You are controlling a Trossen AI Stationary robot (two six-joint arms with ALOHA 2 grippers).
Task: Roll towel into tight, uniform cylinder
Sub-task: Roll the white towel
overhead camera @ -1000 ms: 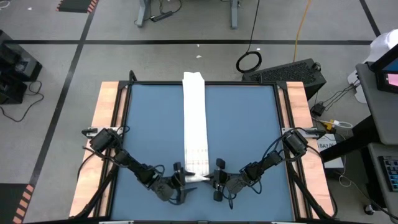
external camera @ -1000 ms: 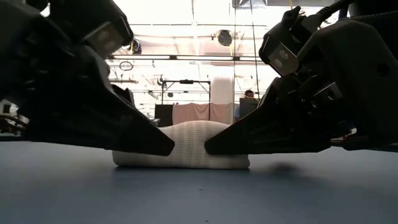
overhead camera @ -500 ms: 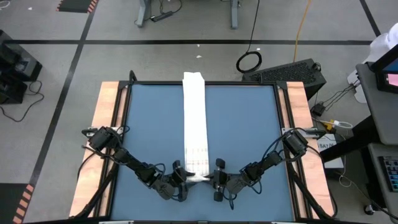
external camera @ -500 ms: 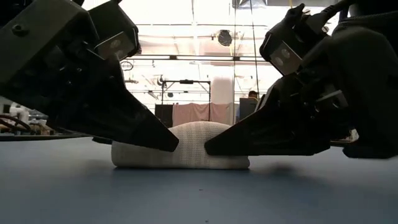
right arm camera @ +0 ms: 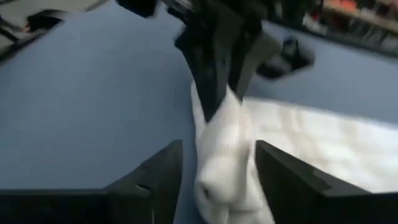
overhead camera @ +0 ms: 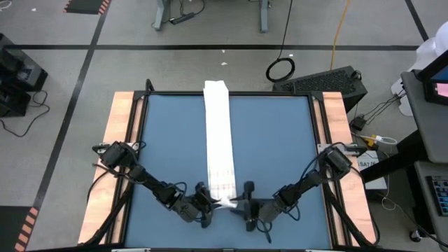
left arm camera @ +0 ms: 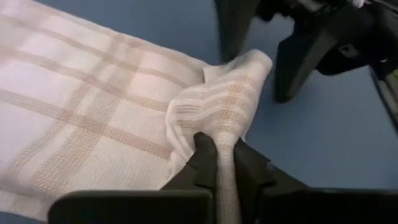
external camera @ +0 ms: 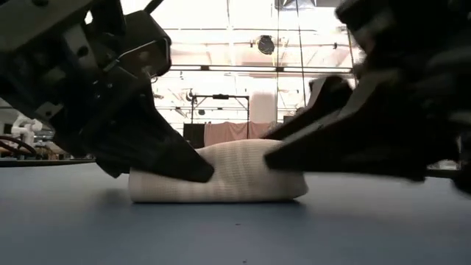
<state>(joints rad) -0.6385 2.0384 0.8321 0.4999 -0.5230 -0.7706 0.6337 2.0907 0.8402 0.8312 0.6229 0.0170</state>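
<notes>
At the table's six o'clock edge, the left gripper [left arm camera: 225, 163] has just pinched the towel [overhead camera: 218, 140]'s rolled end while the right gripper [right arm camera: 217, 163] has let go, jaws apart, handing the roll over.

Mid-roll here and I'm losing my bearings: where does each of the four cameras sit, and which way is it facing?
High view: above the table, looking straight down; both arms, left gripper, right gripper, long towel.
Low view: at tabletop height, looking level across into the room; both grippers flank the rolled end.
Left wrist view: on the left arm, looking past its fingers pinching the towel; the right gripper shows beyond.
Right wrist view: on the right arm, its fingers apart around the roll.
Shared: all four show the rolled end.
</notes>
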